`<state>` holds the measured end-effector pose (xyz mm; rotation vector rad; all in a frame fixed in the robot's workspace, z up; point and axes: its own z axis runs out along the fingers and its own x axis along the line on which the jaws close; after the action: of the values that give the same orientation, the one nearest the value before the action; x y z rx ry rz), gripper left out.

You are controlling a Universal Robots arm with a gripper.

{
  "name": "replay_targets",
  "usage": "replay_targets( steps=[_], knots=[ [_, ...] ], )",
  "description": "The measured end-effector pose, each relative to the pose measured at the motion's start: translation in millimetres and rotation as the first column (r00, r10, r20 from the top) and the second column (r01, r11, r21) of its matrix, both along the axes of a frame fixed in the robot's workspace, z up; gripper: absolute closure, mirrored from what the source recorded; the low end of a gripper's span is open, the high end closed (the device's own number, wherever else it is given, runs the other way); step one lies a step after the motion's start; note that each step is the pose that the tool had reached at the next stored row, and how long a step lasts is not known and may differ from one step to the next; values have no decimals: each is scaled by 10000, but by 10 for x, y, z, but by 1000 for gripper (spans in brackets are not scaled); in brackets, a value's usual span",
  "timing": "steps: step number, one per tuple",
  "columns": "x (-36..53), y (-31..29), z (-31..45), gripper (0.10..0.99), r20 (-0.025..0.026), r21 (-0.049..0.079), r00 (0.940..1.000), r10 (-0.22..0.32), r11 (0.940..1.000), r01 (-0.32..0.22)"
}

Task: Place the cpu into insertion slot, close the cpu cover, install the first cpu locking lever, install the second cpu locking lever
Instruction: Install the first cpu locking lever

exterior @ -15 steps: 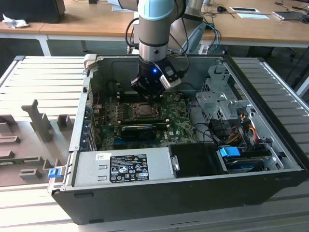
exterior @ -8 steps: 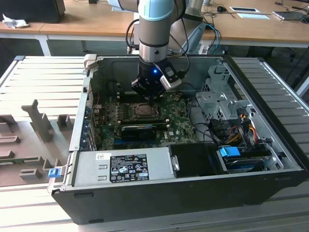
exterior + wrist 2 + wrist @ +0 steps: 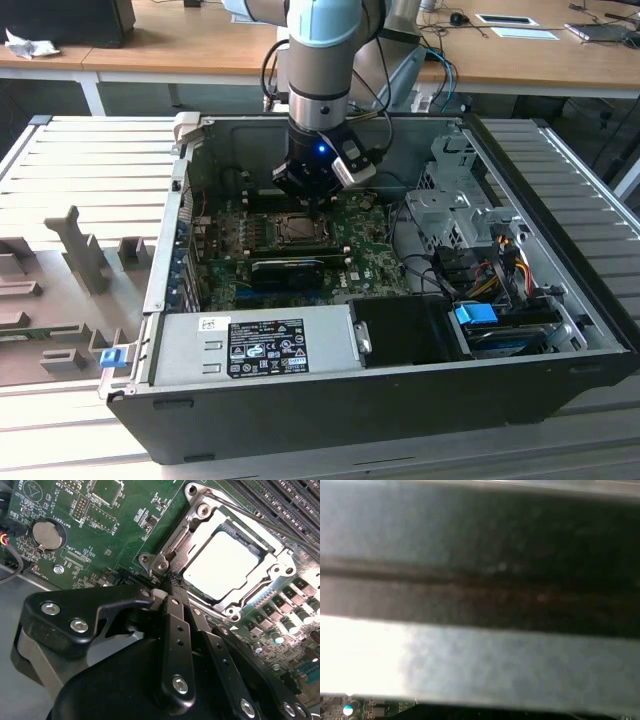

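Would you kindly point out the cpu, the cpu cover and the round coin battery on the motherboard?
cpu [image 3: 222, 565]: second wrist view, middle of its bright metal top.
cpu cover [image 3: 184, 547]: second wrist view, frame strip beside the chip.
coin battery [image 3: 48, 534]: second wrist view, centre of its round face.

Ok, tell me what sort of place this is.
Probably a robotics lab or test workshop: an opened desktop PC case lies on a slatted metal workbench under the robot arm, with office desks behind it.

The green motherboard [image 3: 100, 525] carries white silkscreen print, partly legible, and the power supply [image 3: 255, 345] a label too small to read.
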<state>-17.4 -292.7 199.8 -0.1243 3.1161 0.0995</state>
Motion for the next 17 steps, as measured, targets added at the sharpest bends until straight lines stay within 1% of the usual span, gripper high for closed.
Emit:
replay_targets(
  steps=[3,6,8,10,11,17],
  knots=[
    [1,0,1,980,2,38,10000,1,10000,-1],
    [4,6,46,980,13,67,10000,1,10000,-1],
    [1,1,119,980,-3,45,10000,1,10000,-1],
    [1,1,229,980,-15,43,10000,1,10000,-1],
    [1,1,243,980,-18,40,10000,1,10000,-1],
    [1,-38,244,980,-20,36,10000,1,10000,-1]
  ],
)
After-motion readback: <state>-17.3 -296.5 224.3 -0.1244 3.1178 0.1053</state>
